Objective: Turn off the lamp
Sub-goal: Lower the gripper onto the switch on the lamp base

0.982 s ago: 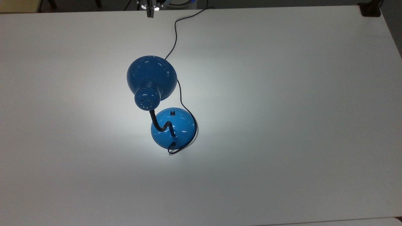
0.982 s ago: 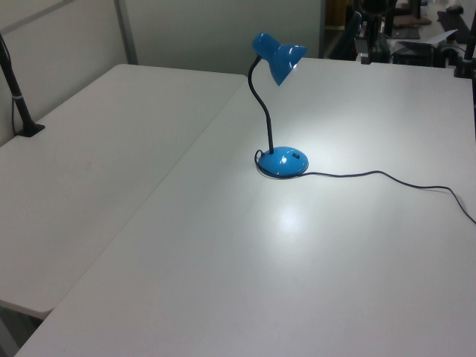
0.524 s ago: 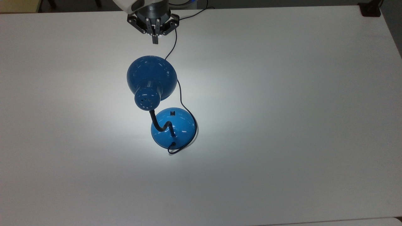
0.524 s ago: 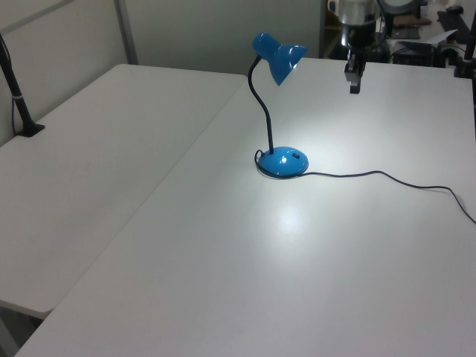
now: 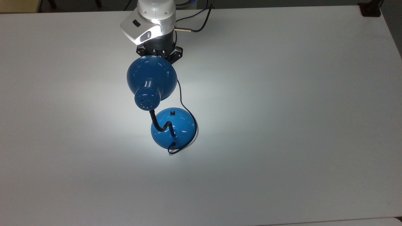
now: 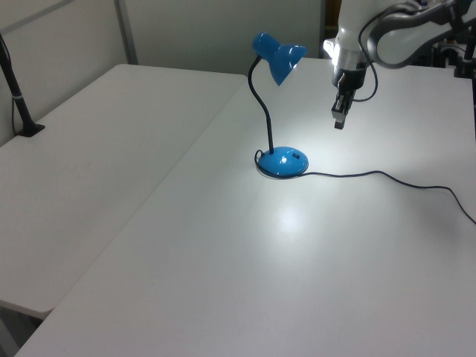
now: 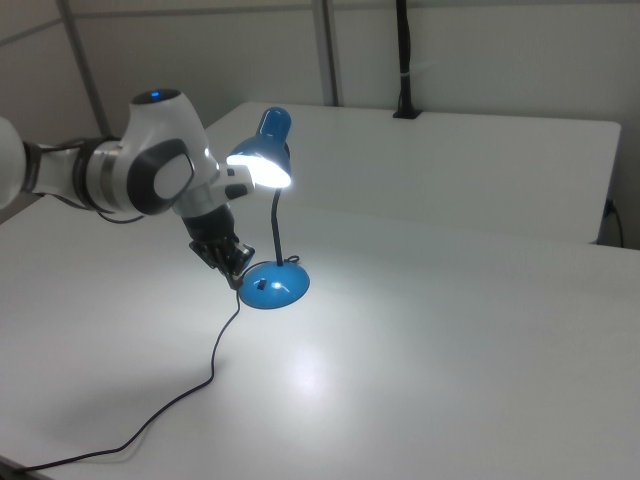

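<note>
Left view, read from its left: the lamp (image 6: 277,111) is stood near mid-table (image 6: 223,260), lit, shade tipped down so a bright pool is thrown ahead of the base (image 6: 282,161). The switch (image 5: 172,112) is set on the base's upper face, reachable from above. To the left view's right, the gripper (image 6: 339,121) is held in the air, pointed down, fingers drawn together on nothing, probably to press with the tip. The cord (image 6: 387,175) is trailed away rightward.
</note>
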